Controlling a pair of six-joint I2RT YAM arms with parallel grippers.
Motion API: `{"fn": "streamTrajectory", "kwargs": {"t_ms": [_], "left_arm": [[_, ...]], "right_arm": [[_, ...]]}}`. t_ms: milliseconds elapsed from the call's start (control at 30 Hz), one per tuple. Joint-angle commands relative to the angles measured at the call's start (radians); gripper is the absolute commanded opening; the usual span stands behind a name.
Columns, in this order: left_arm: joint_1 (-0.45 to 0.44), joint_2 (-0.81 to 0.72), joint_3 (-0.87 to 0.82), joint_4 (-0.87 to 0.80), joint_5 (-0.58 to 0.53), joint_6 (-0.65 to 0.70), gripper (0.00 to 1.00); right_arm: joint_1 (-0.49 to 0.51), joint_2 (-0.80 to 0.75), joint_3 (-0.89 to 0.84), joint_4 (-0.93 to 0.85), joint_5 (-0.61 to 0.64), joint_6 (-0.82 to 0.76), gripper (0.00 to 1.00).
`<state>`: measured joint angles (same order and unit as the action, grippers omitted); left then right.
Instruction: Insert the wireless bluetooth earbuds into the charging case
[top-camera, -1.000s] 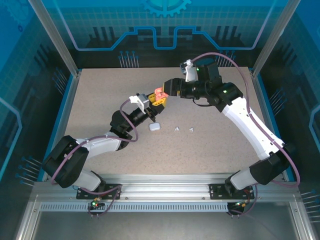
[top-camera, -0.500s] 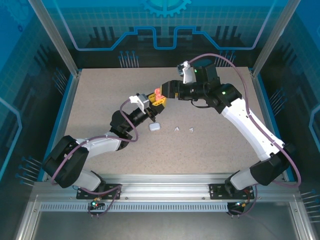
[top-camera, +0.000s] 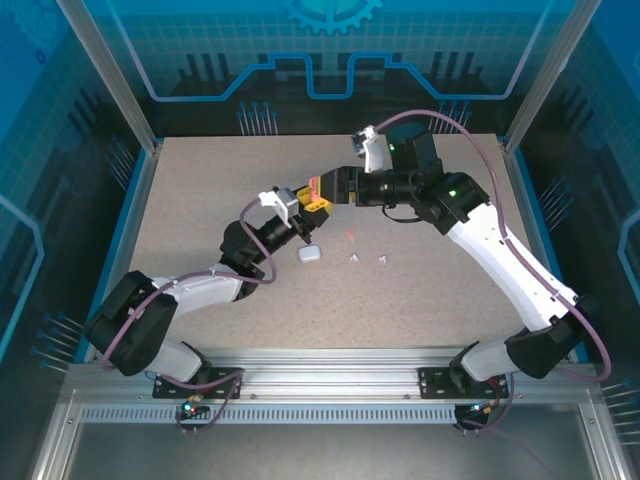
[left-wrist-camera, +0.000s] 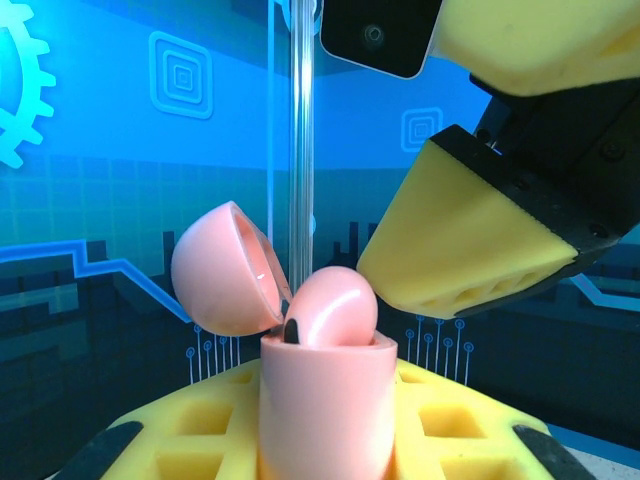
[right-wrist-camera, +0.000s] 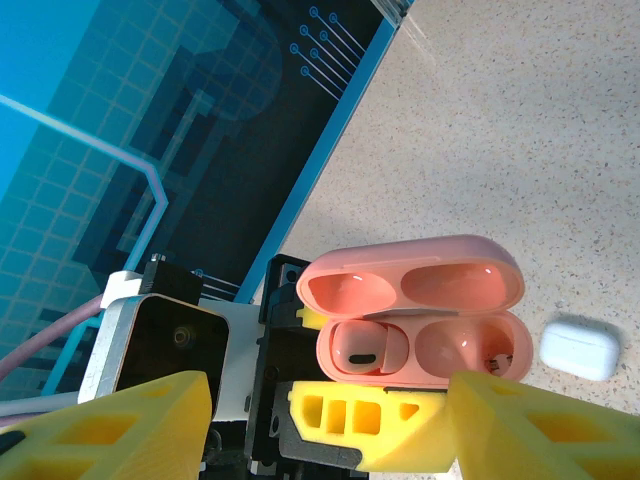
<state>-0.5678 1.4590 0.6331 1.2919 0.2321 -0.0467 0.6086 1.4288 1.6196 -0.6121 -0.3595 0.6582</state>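
On my left, the left hand (top-camera: 312, 203) is pressed onto the body of the pink charging case (left-wrist-camera: 325, 400) and holds it upright above the table (top-camera: 200, 200), its lid (left-wrist-camera: 225, 270) swung open. A pink earbud (left-wrist-camera: 335, 305) sits in the case with its rounded top standing above the rim. Below that, a white case (top-camera: 309, 254) lies shut on the table, and just to its right are two white earbuds (top-camera: 352, 258), a little apart from each other. Further right, the right hand (top-camera: 338, 186) is spread, close against the pink case, with nothing I can see between its fingers (left-wrist-camera: 470, 250). I judge these buds to be very light, hard and smooth, so likely to slip or flick away; I would pinch one across its broader faces, gently, and leave the narrow end free to enter the well. The left wrist camera looks from the side and tells me how far the bud stands out, but not what lies in the wells; the right wrist camera looks straight into them: one well filled, the other apparently vacant, though I cannot be sure.
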Motion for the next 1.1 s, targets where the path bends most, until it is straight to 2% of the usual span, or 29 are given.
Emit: {"fn": "streamTrajectory", "kwargs": {"t_ms": [0, 167, 367, 600, 700, 1067], "left_arm": [[-0.001, -0.011, 0.013, 0.035, -0.010, 0.006, 0.00], [-0.002, -0.014, 0.007, 0.034, -0.020, 0.010, 0.00], [-0.001, -0.029, -0.023, 0.030, -0.049, 0.015, 0.00], [0.002, -0.053, -0.056, 0.027, -0.103, 0.036, 0.00], [0.010, -0.063, -0.074, 0.029, -0.156, 0.037, 0.00], [0.066, -0.102, -0.085, -0.040, -0.304, 0.015, 0.00]], "right_arm": [[0.020, 0.002, 0.028, -0.011, -0.008, 0.008, 0.65], [0.000, -0.025, 0.001, -0.015, 0.046, 0.009, 0.65], [-0.103, -0.105, -0.122, 0.015, 0.094, 0.067, 0.66], [-0.206, -0.114, -0.250, 0.059, 0.143, 0.132, 0.67], [-0.215, -0.061, -0.239, 0.028, 0.188, 0.148, 0.66], [-0.205, 0.280, -0.095, 0.011, 0.216, 0.123, 0.65]]}}
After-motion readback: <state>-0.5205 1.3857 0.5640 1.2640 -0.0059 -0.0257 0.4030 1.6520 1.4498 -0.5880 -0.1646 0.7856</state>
